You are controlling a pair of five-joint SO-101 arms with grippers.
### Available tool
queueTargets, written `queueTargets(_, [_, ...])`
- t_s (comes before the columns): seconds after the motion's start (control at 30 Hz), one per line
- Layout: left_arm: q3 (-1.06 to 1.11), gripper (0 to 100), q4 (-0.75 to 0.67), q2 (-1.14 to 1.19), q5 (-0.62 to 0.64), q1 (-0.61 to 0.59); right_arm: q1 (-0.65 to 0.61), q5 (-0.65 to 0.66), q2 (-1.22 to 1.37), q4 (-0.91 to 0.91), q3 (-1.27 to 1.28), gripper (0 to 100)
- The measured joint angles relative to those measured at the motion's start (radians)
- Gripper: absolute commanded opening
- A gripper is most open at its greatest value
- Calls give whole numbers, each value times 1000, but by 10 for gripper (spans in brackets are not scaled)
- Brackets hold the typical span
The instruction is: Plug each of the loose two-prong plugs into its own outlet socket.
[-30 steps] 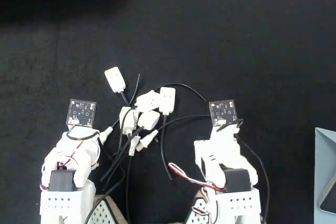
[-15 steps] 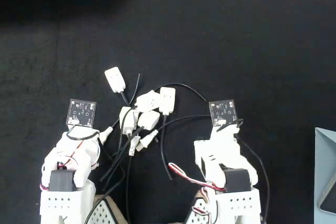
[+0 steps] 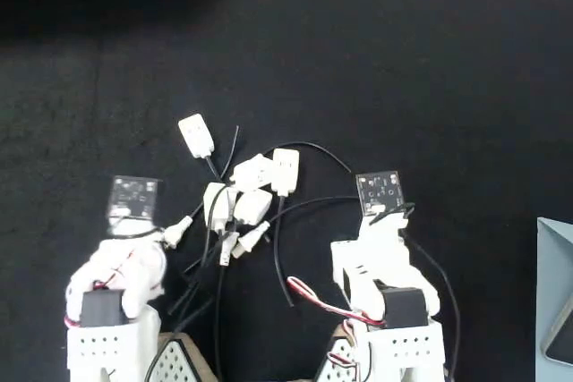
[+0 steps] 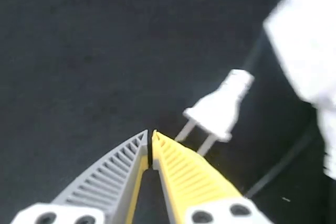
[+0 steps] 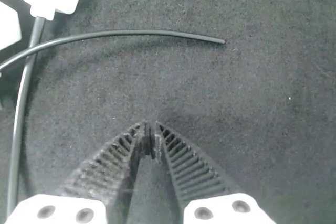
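Left end effector (image 4: 151, 142) closed; wrist view reveals plug (image 4: 219, 109) prongs beside tips.

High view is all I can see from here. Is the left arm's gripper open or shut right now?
Observer: Shut. In the left wrist view the left gripper has its grey and yellow fingertips pressed together with nothing between them.
Operator: What lies just ahead of it?
Observer: A white two-prong plug, lying loose with its prongs facing the fingertips.
Operator: And the other arm?
Observer: The right gripper is also shut and empty. In its wrist view a black cable runs across the table beyond its tips and ends in a free end.
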Motion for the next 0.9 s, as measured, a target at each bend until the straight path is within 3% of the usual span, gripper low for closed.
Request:
queueTargets(0.23, [-18, 30, 2, -2, 0, -275, 6, -2, 0, -91, -38, 15])
queueTargets(0.53, [-18, 30, -46, -6, 0, -304, -18, -2, 11, -124, -353, 15])
queueTargets(0.67, [-18, 30, -86, -6, 0, -304, -91, -18, 213, -115, -483, 15])
queueTargets(0.9, [-18, 30, -95, -6, 0, -304, -293, -212, 721, -64, -744, 16])
